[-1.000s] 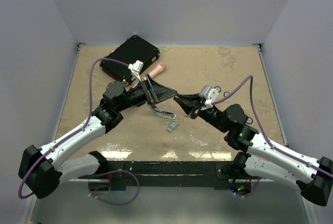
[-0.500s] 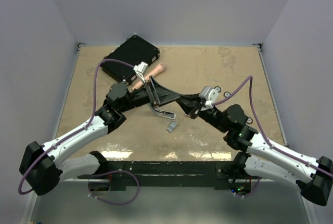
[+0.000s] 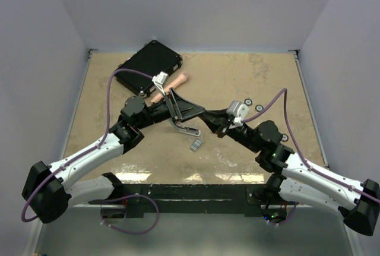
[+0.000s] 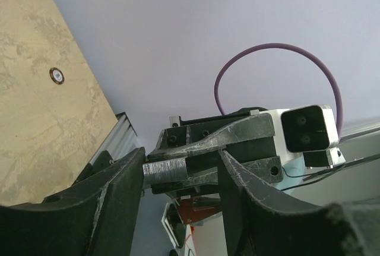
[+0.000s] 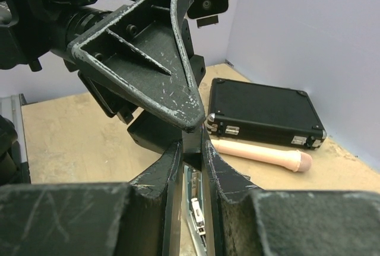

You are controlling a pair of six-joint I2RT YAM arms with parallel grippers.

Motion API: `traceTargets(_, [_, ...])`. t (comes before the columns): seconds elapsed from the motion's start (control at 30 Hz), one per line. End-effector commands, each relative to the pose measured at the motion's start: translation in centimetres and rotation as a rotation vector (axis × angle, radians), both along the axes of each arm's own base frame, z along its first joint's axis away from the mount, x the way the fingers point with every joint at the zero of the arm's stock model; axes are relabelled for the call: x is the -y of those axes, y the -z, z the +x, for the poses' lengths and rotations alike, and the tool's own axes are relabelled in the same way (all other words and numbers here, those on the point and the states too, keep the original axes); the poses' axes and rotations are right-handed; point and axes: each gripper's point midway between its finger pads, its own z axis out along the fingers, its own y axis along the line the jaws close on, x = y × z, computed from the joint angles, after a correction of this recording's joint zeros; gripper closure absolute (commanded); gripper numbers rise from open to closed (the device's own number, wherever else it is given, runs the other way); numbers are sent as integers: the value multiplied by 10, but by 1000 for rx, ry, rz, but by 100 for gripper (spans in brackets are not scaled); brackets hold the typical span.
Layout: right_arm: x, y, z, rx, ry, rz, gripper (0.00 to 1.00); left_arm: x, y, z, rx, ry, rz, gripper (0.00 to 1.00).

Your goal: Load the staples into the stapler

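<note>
Staples (image 3: 196,144) on table unmoved, right pincer (image 3: 207,116) now pinching a strip of staples

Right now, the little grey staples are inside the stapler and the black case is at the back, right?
No. The staples are in the right pincer and on the table beside the stapler, not inside it; the top external view shows that. The black case is at the back.
</note>
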Motion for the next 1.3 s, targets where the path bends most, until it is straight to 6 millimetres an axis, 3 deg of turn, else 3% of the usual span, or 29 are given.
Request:
traceTargets(0.0, [0,-11,-5,46,-17,9,89,-2,-14,-3,29,-3,-40,47])
traceTargets(0.3, [-2,-8,-5,48,-27,-7,88,-2,-8,-1,22,-12,-24,62])
traceTargets(0.37, [-3,-9,-5,49,-29,-9,84,-1,-8,0,25,-14,-22,65])
traceTargets(0.5, [-3,-5,-5,33,-30,-20,66,-1,5,6,28,-39,51,67])
traceTargets(0.53, [0,-5,-4,29,-16,-20,56,-1,7,9,30,-53,69,68])
traceTargets(0.67, [7,1,-3,4,10,-33,36,-5,23,22,51,-120,195,68])
traceTargets(0.7, [9,2,-3,-3,17,-36,33,-8,38,24,57,-132,273,68])
traceTargets(0.77, [18,6,-2,-28,52,-45,28,-13,47,35,74,-191,356,68])
traceTargets(0.8, [21,8,-2,-42,63,-42,27,-18,67,35,75,-197,457,68])
traceTargets(0.83, [27,13,-2,-61,83,-52,26,-19,74,38,91,-233,513,68])
traceTargets(0.9, [47,10,2,-89,172,-9,26,-18,94,38,118,-234,632,68])
traceTargets(1.13, [122,10,15,-195,493,147,26,1,160,34,195,-260,912,67])
traceTargets(1.17, [126,11,15,-198,508,155,26,4,177,34,195,-250,959,67])
traceTargets(1.27, [131,14,14,-207,521,147,26,22,205,31,258,-227,1044,65])
